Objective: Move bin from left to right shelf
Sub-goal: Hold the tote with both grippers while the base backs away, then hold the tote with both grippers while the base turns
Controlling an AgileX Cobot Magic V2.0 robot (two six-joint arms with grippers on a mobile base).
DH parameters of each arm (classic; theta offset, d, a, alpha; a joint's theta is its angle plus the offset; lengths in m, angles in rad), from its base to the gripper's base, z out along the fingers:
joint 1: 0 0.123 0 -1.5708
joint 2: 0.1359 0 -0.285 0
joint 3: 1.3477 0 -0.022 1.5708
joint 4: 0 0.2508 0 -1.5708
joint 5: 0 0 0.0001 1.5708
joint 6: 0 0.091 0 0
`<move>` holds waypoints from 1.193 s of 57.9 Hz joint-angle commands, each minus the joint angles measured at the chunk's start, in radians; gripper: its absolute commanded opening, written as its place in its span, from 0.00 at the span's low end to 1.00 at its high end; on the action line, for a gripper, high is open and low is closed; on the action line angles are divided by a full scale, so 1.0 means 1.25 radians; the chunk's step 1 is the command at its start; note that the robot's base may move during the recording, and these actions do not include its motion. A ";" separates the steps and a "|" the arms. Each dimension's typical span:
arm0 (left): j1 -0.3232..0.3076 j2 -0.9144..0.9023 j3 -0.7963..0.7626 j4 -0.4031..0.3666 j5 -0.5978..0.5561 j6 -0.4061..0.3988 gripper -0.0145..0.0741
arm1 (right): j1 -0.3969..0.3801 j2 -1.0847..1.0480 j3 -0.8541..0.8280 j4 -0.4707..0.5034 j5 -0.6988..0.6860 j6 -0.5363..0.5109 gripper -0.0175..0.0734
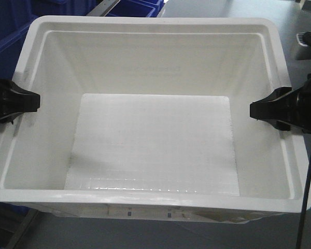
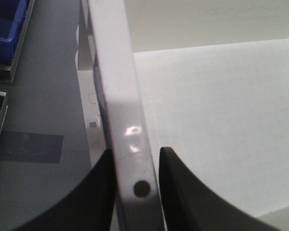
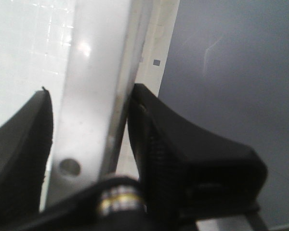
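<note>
We hold the bin [image 1: 155, 23] by its 2 side rims, left tool [image 2: 135, 159] and right tool [image 3: 89, 106] each clamped on one, so it will not tip.

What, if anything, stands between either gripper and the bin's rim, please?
Nothing visible does: the left gripper and the right gripper each clamp the rim of the bin, on opposite sides.

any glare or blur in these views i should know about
Front view: sharp, with soft glare along the near floor edge of the large white translucent plastic bin. Left wrist view: small bright highlights on the rim ahead of the left gripper, which is blurred. Right wrist view: a glare spot on the rim, the right gripper close and out of focus.
</note>
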 commanded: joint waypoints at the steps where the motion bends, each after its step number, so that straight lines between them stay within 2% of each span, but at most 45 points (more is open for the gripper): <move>1: -0.012 -0.025 -0.040 -0.094 -0.100 0.018 0.16 | 0.009 -0.024 -0.037 0.090 -0.074 -0.037 0.19; 69: -0.012 -0.025 -0.040 -0.094 -0.090 0.018 0.16 | 0.009 -0.024 -0.037 0.092 -0.074 -0.037 0.19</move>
